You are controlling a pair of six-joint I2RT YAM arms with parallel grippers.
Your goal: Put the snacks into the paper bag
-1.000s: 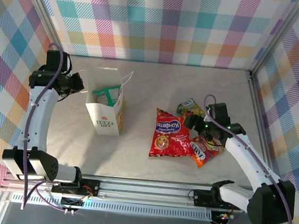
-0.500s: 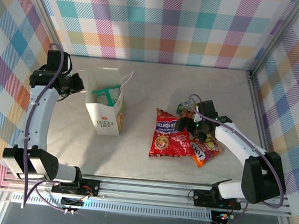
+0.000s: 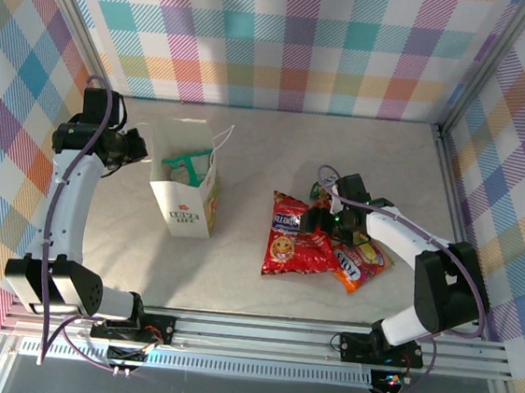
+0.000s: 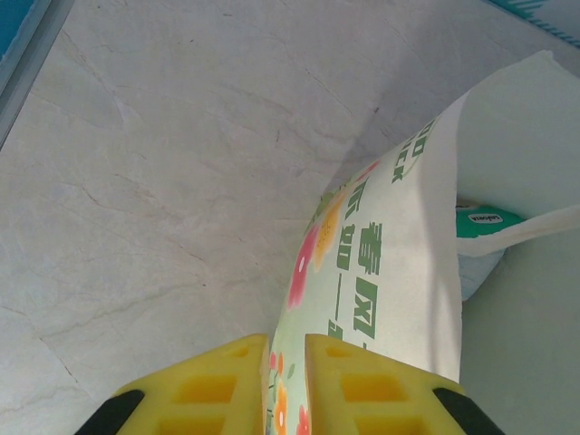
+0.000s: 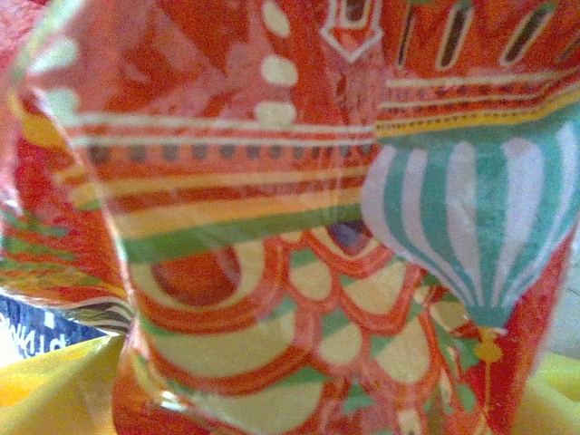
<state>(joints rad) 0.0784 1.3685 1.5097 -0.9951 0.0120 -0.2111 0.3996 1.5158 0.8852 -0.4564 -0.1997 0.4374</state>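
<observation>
The walls of the paper bag [image 3: 186, 193] hide all but the top of the teal packet [image 3: 186, 163] inside it. Well right of the bag, my right gripper [image 3: 321, 220] covers the upper right corner of the red packet [image 3: 290, 246]. My wrist camera sees that packet [image 5: 272, 227] blurred and cut off on every side. From my left wrist, the bag [image 4: 390, 299] runs off the right and bottom edges.

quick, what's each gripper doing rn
left gripper: slightly open, empty beside the paper bag
right gripper: open wide, down on the large red packet, no grip on it visible
</observation>
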